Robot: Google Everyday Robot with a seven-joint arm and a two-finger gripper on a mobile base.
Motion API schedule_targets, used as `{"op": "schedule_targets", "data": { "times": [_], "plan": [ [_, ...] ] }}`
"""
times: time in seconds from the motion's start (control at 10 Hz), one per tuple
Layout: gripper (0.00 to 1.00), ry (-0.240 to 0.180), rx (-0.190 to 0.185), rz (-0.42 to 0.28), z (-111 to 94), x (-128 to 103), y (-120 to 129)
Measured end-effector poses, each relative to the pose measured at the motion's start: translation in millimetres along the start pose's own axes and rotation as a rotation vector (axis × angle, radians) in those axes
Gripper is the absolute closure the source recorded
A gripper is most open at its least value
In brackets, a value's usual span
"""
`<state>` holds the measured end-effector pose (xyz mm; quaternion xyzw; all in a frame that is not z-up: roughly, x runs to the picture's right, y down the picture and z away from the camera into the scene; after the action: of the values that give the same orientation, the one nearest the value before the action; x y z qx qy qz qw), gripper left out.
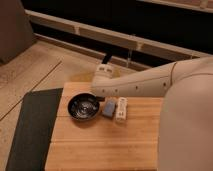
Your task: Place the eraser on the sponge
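Near the middle of the frame, over the wooden table (pixel 100 145) at the bowl's upper right rim, the gripper (pixel 105 61) shows only as a small dark piece at the end of the robot's white arm (pixel 145 84). Whether it is wide, narrow or holding anything cannot be told. The arm reaches in from the right side of the frame and crosses the far part of the table, its rounded end hanging just above the bowl in the picture.

The eraser (pixel 121 109), a small white block with dark marks, lies flat on the table near the centre of the frame, below the arm and clearly apart from the gripper. Just left of it, touching or nearly so, lies the sponge (pixel 109 107), a blue-grey pad; the eraser is beside it, not on it. Left of the sponge, close by, stands a black bowl (pixel 83 106).

The table top is of pale wooden planks. A dark mat (pixel 32 125) lies along its left edge and runs to the lower left corner. Beyond the table the floor (pixel 45 65) is beige and speckled. Across the top of the frame runs a dark wall with pale rails (pixel 100 35) slanting from upper left to right, and a grey-brown shape (pixel 12 25) fills the upper left corner. The robot's white body (pixel 187 135) fills the lower right.
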<state>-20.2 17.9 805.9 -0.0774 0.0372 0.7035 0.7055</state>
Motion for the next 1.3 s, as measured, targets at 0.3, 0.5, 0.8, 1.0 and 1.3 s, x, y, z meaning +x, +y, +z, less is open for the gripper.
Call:
{"op": "schedule_targets", "data": {
  "times": [0.3, 0.5, 0.8, 1.0, 1.3],
  "plan": [
    [1.00, 0.000, -0.006, 0.012, -1, 0, 5],
    [1.00, 0.000, -0.006, 0.012, 0, 0, 5],
    [1.00, 0.013, -0.005, 0.019, 13, -6, 5],
    [1.00, 0.043, 0.006, 0.033, 36, -8, 2],
    [1.00, 0.070, 0.015, 0.091, 52, -4, -11]
  ]
}}
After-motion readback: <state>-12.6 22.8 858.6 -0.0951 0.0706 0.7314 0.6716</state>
